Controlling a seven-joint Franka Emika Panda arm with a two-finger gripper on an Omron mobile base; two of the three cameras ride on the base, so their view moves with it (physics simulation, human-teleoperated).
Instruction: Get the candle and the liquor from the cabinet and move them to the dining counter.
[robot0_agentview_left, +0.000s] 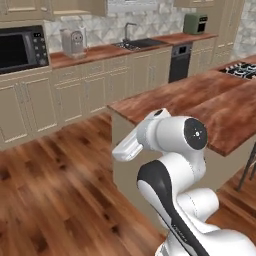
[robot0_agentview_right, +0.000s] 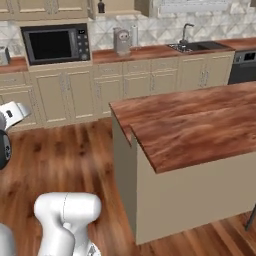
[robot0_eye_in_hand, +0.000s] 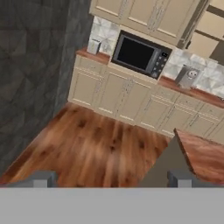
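The dining counter (robot0_agentview_right: 190, 125) fills your 3 o'clock in the right base view. Its near corner sits close to the arm, so a wide swing or a tight turn of the base could clip it. The cabinet (robot0_agentview_right: 120, 6) hangs high at 12 o'clock, above the coffee machine (robot0_agentview_right: 121, 40), which a low reach might knock over. A small dark shape there is probably the liquor (robot0_agentview_right: 101, 6). I cannot make out the candle. Your fingers (robot0_eye_in_hand: 41, 179) are spread wide and hold nothing.
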